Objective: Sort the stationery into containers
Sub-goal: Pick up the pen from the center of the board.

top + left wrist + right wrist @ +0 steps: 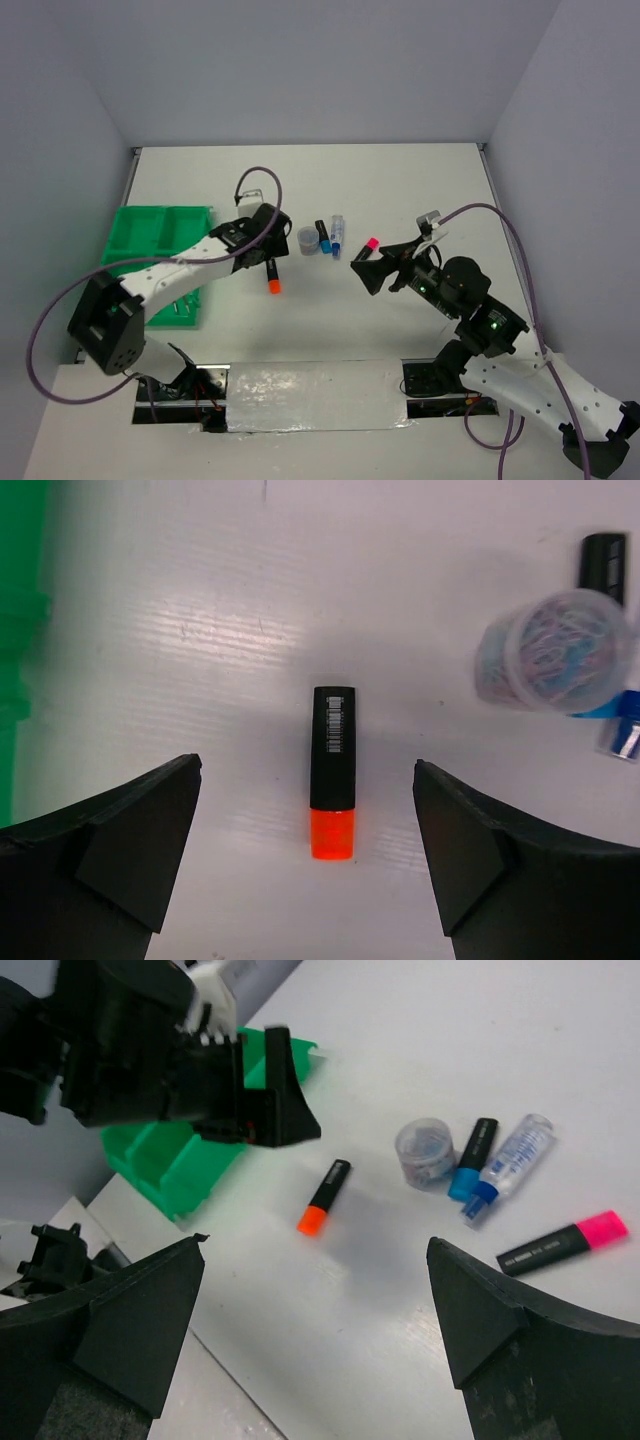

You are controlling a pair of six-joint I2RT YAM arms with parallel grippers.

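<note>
On table point(400, 180): 1 orange highlighter point(332, 772), 1 pink highlighter point(562, 1243), 1 paper-clip tub point(553, 650), 1 blue-capped marker point(473, 1157), 1 clear tube point(510, 1165), 1 green tray point(140, 235). Released, empty: left fingers point(130, 850), right fingers point(130, 1320).

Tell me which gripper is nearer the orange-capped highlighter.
Left. The left gripper is right above the orange-capped highlighter, which lies on the table below its open jaws. The right gripper, also open, sits well off to the highlighter's right, beside the pink highlighter.

Your orange-capped highlighter point(332, 780), black body with white barcode print, your pink-capped highlighter point(563, 1244) also black, bright green tray point(140, 235), white table point(400, 190)
</note>
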